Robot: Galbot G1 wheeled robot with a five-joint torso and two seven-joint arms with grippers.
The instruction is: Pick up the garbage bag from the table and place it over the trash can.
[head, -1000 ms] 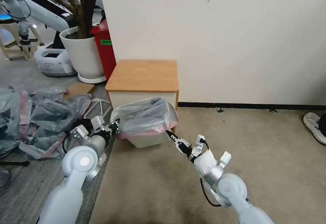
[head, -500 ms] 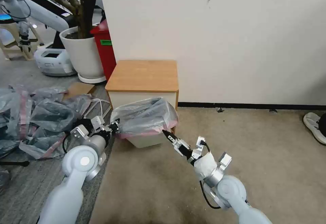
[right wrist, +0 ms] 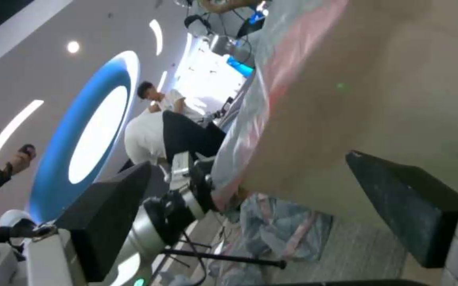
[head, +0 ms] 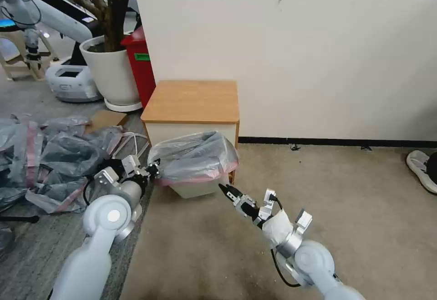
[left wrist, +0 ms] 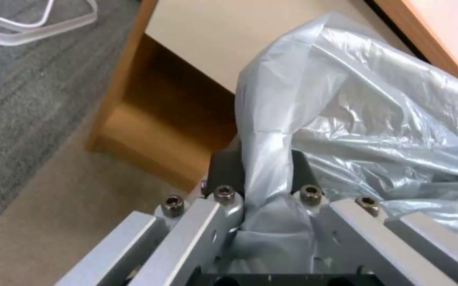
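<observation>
The garbage bag (head: 193, 156) is draped over the trash can (head: 198, 187), which stands on the carpet against the front of the bench (head: 191, 102); its pink-red band runs along the can's near rim. Your left gripper (head: 154, 171) sits at the can's left corner with its jaws clenched on a gathered fold of the bag, seen in the left wrist view as a twisted strand of film (left wrist: 266, 159) pinched between them. That hold appears meant to keep the left edge taut and pinned while the other side is settled.

Your right gripper (head: 226, 190) hangs just off the can's near right corner, jaws released and holding nothing; the right wrist view shows the two dark pads (right wrist: 107, 214) spread wide with the can wall beyond them.

Compared with the earlier head views, the right gripper has drawn back and slightly down from the bag's pink rim, where its tip was touching a second ago. The left gripper, the bag and the can have not shifted. The heap of spare bags (head: 50, 154) lies on the floor to the left.
</observation>
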